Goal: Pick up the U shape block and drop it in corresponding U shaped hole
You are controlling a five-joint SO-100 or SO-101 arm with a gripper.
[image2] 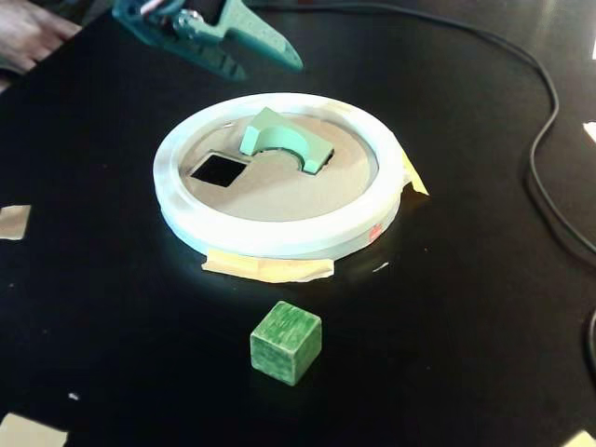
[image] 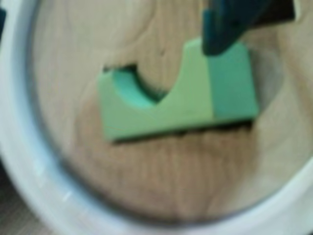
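Observation:
The pale mint-green U shape block (image2: 279, 140) sits tilted on the tan disc (image2: 279, 191), one end raised and its notch facing the camera. The wrist view shows the same U shape block (image: 166, 105) at the centre of the disc, with dark slivers along its edges. It covers most of the U shaped hole, so I cannot tell how deep it sits. My gripper (image2: 272, 71) hangs open above the far left rim of the white ring (image2: 279, 237), apart from the block and holding nothing. One dark teal finger (image: 225, 24) enters the wrist view from the top.
A dark square cutout (image2: 220, 169) lies left of the block in the disc. A darker green cube (image2: 285, 342) stands on the black table in front of the ring. Tan tape (image2: 270, 268) holds the ring down. A cable (image2: 549, 140) runs along the right side. A hand (image2: 23, 33) rests at top left.

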